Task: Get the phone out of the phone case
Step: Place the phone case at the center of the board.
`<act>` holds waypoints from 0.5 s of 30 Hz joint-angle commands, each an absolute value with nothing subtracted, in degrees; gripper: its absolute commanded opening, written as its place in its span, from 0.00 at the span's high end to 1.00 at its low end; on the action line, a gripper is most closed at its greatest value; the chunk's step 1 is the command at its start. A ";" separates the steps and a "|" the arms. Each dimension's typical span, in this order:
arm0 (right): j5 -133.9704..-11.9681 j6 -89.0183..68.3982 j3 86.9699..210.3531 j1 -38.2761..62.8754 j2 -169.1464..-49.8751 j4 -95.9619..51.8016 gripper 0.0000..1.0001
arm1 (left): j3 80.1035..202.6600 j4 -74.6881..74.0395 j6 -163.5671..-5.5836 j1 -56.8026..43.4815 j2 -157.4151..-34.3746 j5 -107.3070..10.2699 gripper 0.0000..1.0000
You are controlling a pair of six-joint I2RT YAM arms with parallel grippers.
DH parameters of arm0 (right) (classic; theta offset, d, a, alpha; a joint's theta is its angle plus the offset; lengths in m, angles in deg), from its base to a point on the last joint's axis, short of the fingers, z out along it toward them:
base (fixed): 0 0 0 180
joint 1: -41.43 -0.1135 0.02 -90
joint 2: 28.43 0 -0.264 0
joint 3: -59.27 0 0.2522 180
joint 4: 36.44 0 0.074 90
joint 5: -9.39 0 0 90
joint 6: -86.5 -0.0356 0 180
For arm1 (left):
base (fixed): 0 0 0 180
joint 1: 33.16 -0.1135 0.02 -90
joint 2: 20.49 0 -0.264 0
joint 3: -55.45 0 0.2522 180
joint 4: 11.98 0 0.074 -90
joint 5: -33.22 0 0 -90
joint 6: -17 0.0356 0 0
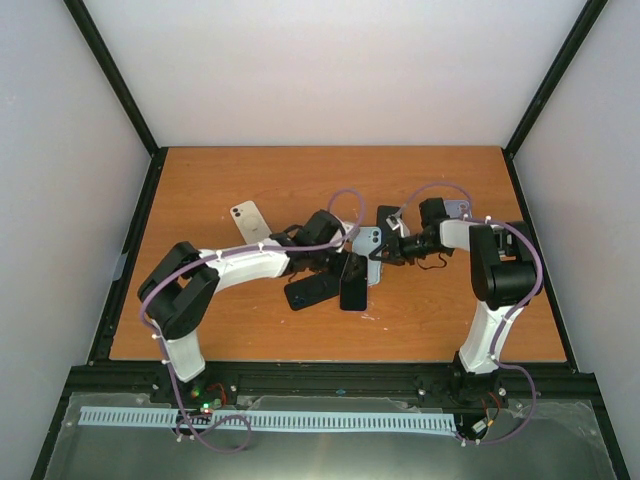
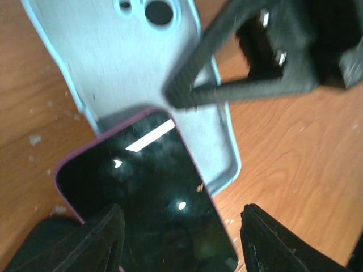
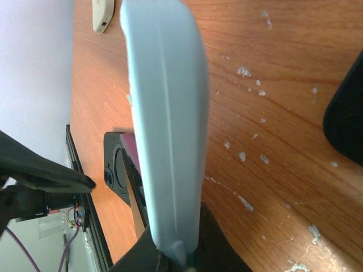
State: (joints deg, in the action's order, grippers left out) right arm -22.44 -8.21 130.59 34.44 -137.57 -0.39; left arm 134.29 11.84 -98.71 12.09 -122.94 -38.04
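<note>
Phone [image 2: 142,192]: black glass face, pink rim, lying tilted on the bench [image 1: 300,180]. Its top end overlapped the hollow of the pale blue phone case [image 2: 142,73].

Likely rigid, slick and breakable, so best gripped across the long edges. The case looked thin and bendy.

Left gripper [image 2: 182,212] stood parted astride the phone's lower end, clamping nothing. Right gripper [image 3: 178,252] was pinched tight on the case's edge.

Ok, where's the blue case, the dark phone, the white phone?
blue case [image 2: 113,62]: left wrist view, flat middle.
dark phone [image 2: 147,192]: left wrist view, screen middle.
white phone [image 1: 248,222]: top view, its back.
</note>
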 commanded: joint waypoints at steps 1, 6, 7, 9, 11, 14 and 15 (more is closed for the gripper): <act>-22.24 -6.43 132.70 35.15 -136.76 2.09 0.97 | 132.41 16.85 -93.30 16.56 -119.46 -49.38 0.43; -23.81 -6.05 132.34 35.48 -134.14 2.10 0.97 | 130.87 17.48 -93.65 17.60 -120.79 -49.01 0.41; -23.91 -5.97 132.13 35.53 -133.74 2.03 0.97 | 130.64 17.25 -93.73 17.70 -121.11 -48.48 0.41; -24.37 -5.51 132.11 35.54 -133.45 2.23 0.97 | 130.33 16.51 -93.65 17.90 -121.45 -48.03 0.40; -26.63 -3.70 133.37 36.09 -132.83 4.37 0.97 | 130.47 16.29 -93.36 17.99 -121.87 -48.12 0.40; -29.40 -2.24 134.25 39.09 -129.66 5.79 0.97 | 130.57 15.93 -92.91 17.99 -121.88 -48.17 0.40; -29.92 -1.56 134.49 40.58 -128.43 6.60 0.97 | 130.42 15.58 -92.72 17.99 -121.89 -47.98 0.39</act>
State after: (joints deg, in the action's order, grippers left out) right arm -27.31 -4.75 132.18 36.28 -133.68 3.96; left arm 130.20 16.19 -94.60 17.71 -121.48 -47.46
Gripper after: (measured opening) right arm 0.076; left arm 0.603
